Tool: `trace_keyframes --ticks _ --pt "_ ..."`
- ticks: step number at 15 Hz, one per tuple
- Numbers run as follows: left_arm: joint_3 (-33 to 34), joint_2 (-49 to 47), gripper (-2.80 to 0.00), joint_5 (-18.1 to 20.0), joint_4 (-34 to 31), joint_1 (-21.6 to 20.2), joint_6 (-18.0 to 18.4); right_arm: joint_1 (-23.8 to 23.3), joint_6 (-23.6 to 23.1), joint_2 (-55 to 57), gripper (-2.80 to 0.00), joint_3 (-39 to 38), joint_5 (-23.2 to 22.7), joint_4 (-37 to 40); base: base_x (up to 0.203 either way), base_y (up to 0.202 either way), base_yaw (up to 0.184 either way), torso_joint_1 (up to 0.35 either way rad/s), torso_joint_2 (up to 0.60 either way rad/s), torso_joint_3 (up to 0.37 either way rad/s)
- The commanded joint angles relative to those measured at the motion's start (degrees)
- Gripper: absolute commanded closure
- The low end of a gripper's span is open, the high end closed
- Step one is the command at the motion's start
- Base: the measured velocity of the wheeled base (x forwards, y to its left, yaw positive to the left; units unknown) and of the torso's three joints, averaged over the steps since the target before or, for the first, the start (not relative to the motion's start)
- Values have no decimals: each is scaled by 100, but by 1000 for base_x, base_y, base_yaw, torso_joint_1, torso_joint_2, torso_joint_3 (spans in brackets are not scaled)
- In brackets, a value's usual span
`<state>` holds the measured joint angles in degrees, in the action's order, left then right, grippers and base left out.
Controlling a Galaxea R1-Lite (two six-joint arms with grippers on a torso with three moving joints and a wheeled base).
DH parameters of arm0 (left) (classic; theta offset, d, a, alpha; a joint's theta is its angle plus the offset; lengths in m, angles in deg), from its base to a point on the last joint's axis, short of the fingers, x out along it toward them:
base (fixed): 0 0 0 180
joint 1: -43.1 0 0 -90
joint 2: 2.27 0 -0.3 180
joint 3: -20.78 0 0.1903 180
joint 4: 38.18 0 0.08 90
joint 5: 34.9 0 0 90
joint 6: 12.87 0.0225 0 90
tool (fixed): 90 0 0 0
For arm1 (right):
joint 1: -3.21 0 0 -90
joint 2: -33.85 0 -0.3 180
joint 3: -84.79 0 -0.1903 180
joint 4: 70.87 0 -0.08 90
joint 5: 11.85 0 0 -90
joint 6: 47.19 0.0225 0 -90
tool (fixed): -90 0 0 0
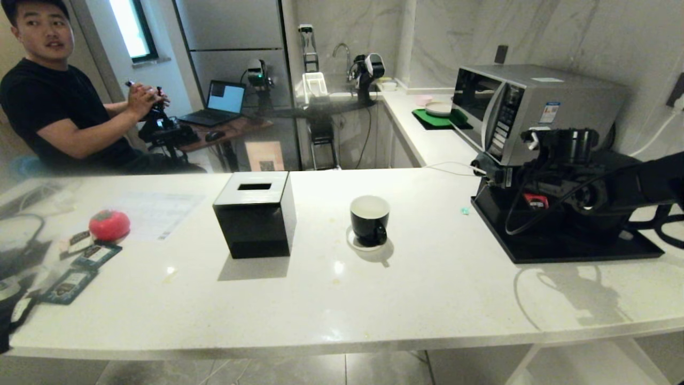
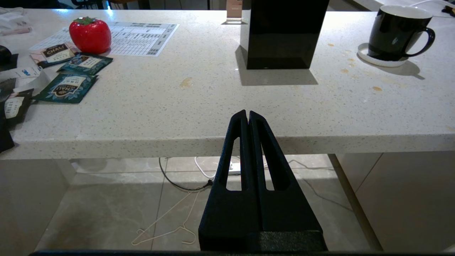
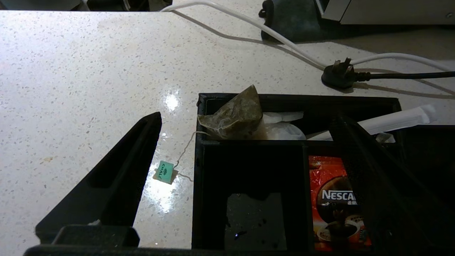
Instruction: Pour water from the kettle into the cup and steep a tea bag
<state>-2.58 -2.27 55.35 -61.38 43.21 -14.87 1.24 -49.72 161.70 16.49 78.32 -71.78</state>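
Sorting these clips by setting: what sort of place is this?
Most likely a home-style kitchen: a microwave on the white stone counter, a sink tap behind, and a cup set out.

left hand (image 2: 247,115): fingers pressed together | right hand (image 3: 245,121): fingers spread wide

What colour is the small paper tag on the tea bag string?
Green, with dark print. The tag shows best in the right wrist view.

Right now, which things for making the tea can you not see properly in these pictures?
- Kettle: in no view; in the head view the right arm covers the black tray.
- Cup: head view looks too flat to tell if water is inside.
- Tea bag: head view shows only its green tag.
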Motion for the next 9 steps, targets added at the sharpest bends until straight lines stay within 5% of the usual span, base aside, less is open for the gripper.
trace_keyframes --ticks 1,9 --pt "0 0 0 2 2 7 -2 -13 -3 99 -280 61 0 -15 0 0 0 0 0 0" --pt "0 0 0 2 2 -2 -2 -8 6 241 -280 140 -1 -22 0 0 0 0 0 0"
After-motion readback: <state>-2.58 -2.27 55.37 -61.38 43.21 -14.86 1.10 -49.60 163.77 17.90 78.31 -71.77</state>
